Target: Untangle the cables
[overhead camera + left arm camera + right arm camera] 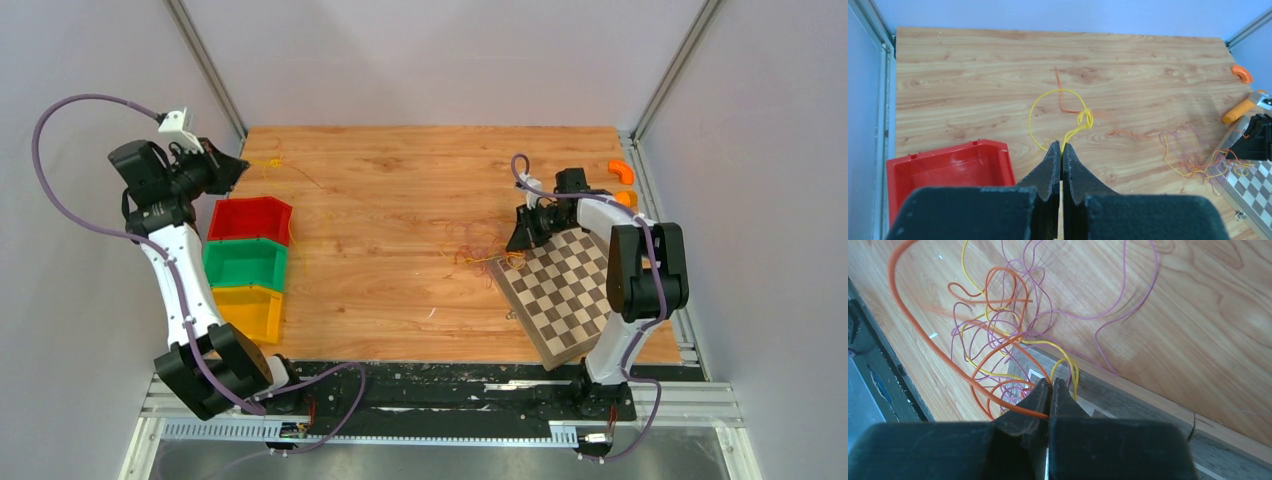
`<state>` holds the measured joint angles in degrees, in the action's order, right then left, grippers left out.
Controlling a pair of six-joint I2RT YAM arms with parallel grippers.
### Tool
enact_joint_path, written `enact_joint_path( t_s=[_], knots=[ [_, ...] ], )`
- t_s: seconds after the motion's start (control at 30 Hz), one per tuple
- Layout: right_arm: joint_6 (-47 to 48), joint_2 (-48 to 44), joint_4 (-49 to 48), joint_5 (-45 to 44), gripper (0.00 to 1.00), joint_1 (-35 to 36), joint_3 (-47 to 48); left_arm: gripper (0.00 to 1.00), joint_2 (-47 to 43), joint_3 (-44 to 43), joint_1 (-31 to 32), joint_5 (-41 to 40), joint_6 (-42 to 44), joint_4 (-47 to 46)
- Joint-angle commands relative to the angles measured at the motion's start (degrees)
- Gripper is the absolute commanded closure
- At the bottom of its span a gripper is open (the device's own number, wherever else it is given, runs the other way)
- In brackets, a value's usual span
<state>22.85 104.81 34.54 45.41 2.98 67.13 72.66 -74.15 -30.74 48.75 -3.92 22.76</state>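
Observation:
My left gripper (237, 170) hangs over the table's far left corner, shut on a thin yellow cable (1085, 118) whose knotted loop dangles from the fingertips (1061, 145). A short orange strand (1060, 100) lies on the wood behind that loop. A tangle of orange, yellow and purple cables (470, 245) lies mid-table at the corner of the chessboard (565, 290). My right gripper (1052, 381) is low at that corner, shut on an orange cable (990, 397) that arcs up and away to the left. Yellow and purple loops (998, 330) lie just beyond its tips.
Red (250, 220), green (245, 263) and yellow (248, 308) bins stand in a row along the table's left side, the red one just below my left gripper. Two orange objects (622, 170) lie by the right wall behind the chessboard.

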Motion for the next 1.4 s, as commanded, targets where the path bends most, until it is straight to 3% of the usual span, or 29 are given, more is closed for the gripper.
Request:
enact_joint_path(
  t_s=[0.0,0.23,0.33,0.37,0.4,0.5,0.57,0.77,0.83,1.03,1.13,1.17,1.23,1.27,1.3,1.37],
  knots=[
    [2.2,0.0,1.0,-2.1,1.00,0.6,1.4,1.00,0.5,-3.0,-0.1,-0.5,-0.4,-2.3],
    [-1.4,0.1,-0.7,-4.4,1.00,-8.1,2.8,1.00,1.5,-6.5,-1.9,-8.4,0.1,-1.1],
    [-1.4,-0.6,-0.5,-3.1,1.00,-8.8,2.8,1.00,2.2,-6.8,-2.2,-3.3,-0.2,-0.9],
    [-0.9,-0.8,0.3,-0.7,0.99,-8.1,2.7,1.00,2.2,-6.1,-1.9,3.0,-0.9,-1.9],
    [-0.1,-0.9,1.9,1.8,0.89,-7.0,3.2,1.00,2.0,-5.8,-1.5,6.0,-2.6,-2.4],
    [1.2,-1.6,5.8,7.7,0.43,-2.3,4.9,1.00,0.5,-5.0,5.7,13.0,0.2,2.0],
    [1.0,-3.0,6.0,7.9,0.26,1.7,6.3,1.00,-1.3,-3.3,11.1,13.9,2.0,3.5],
    [-6.4,-7.2,0.1,8.7,0.10,13.5,13.4,1.00,-4.4,0.4,22.9,13.1,-4.0,1.9],
    [-9.6,-7.9,-3.6,7.4,0.01,18.4,16.0,1.00,-4.8,1.7,25.9,12.2,-6.3,0.0],
    [-15.6,-5.2,-12.8,1.7,0.00,28.1,24.0,1.00,-4.6,3.6,33.2,10.8,-8.8,-1.2],
    [-16.2,-1.1,-14.0,0.3,0.06,29.9,27.8,1.00,-4.4,4.1,34.7,10.7,-9.7,-1.6],
    [-16.1,0.1,-14.2,0.0,0.15,30.3,28.6,1.00,-4.2,4.1,34.7,10.7,-10.2,-1.9],
    [-16.3,1.4,-14.2,-1.0,0.56,30.3,29.2,1.00,-3.9,3.7,34.8,10.0,-10.1,-0.7],
    [-16.3,1.1,-14.1,-1.2,0.88,29.8,28.4,1.00,-3.6,2.7,34.7,8.1,-8.5,0.4],
    [-16.3,0.4,-14.2,-1.3,0.99,29.0,26.1,1.00,-3.4,1.4,34.2,5.8,-7.2,3.5],
    [-15.6,-2.6,-14.2,-1.4,1.00,26.2,21.1,1.00,-3.1,0.6,31.9,2.7,-4.2,7.1]
  ],
)
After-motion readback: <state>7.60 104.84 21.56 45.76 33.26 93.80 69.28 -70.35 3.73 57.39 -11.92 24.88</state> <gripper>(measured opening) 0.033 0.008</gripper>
